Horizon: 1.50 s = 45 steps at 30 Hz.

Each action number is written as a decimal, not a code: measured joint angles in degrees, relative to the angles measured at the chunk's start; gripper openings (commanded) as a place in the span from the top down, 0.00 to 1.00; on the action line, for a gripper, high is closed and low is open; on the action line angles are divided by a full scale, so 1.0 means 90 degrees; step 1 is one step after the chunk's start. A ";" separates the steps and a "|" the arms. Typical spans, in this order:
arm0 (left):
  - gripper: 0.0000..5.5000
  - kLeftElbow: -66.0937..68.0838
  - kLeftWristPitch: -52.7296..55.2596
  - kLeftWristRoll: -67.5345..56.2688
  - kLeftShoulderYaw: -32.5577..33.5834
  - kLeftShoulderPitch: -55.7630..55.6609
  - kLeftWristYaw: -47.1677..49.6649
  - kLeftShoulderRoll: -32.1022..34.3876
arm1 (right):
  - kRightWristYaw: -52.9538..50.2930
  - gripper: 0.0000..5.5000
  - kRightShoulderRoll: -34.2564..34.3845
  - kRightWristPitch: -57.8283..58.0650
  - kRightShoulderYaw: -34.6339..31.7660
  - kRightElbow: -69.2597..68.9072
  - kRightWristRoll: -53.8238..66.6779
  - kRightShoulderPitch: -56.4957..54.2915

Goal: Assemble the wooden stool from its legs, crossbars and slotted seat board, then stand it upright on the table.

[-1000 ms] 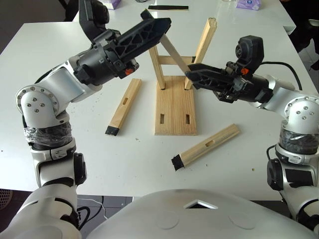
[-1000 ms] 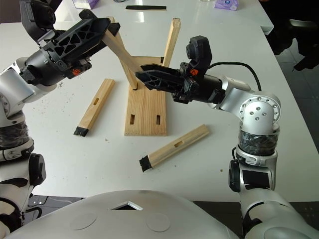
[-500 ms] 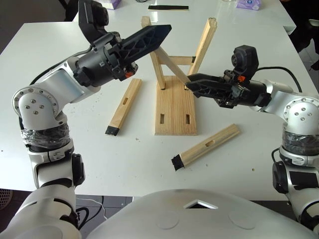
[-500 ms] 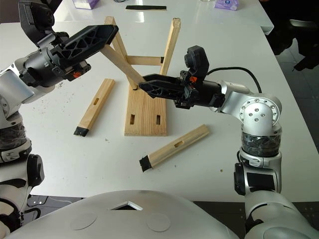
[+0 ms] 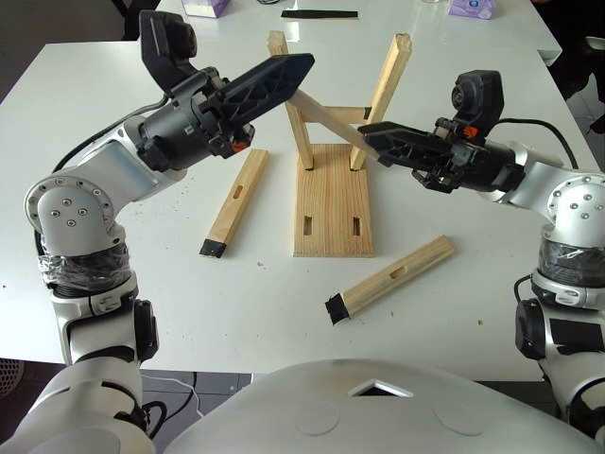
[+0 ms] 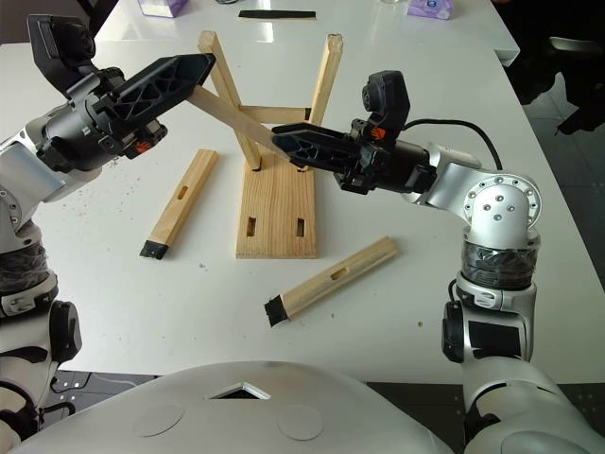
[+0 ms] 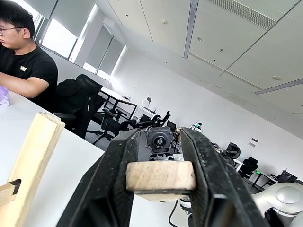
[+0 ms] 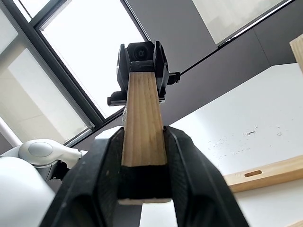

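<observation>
So right now we've got both arms holding the same wooden bar (image 5: pixel 326 115) up in the air over the slotted seat board (image 5: pixel 331 203). The left tool (image 5: pixel 301 64) is clamped on the bar's higher end, at about 11 o'clock from the board. The right tool (image 5: pixel 371 133) is squeezed onto the lower end, at about 1 o'clock. In the wrist views we can see the wood pinched tight between each pair of fingers. The board lies flat in the middle of the worktop (image 5: pixel 189 303), and two legs stand up out of its far end, the left leg (image 5: pixel 303 142) and the right leg (image 5: pixel 388 78), joined by a crossbar (image 6: pixel 274 114). One loose leg (image 5: pixel 236 199) lies flat at 9 o'clock from the board and another loose leg (image 5: pixel 392 276) lies at 5 o'clock, neither touching it. There's a black strip (image 5: pixel 319 14) way out at 12 o'clock.
</observation>
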 measured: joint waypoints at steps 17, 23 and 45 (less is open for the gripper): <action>0.75 0.0770 -0.1274 0.3560 0.0430 0.0878 -0.2540 0.1328 | 0.0377 0.49 0.0160 -0.2364 0.0305 0.0593 -0.2683 0.0672; 0.75 0.2169 -0.2374 0.5402 0.0347 0.1213 -0.3606 0.2356 | 0.0386 0.49 0.0297 -0.2881 0.0467 0.0548 -0.3215 0.0922; 0.75 0.1094 -0.2040 0.5751 -0.0100 0.1815 -0.4318 0.2042 | 0.0121 0.49 0.0727 -0.3191 0.0569 0.0796 -0.3792 0.1319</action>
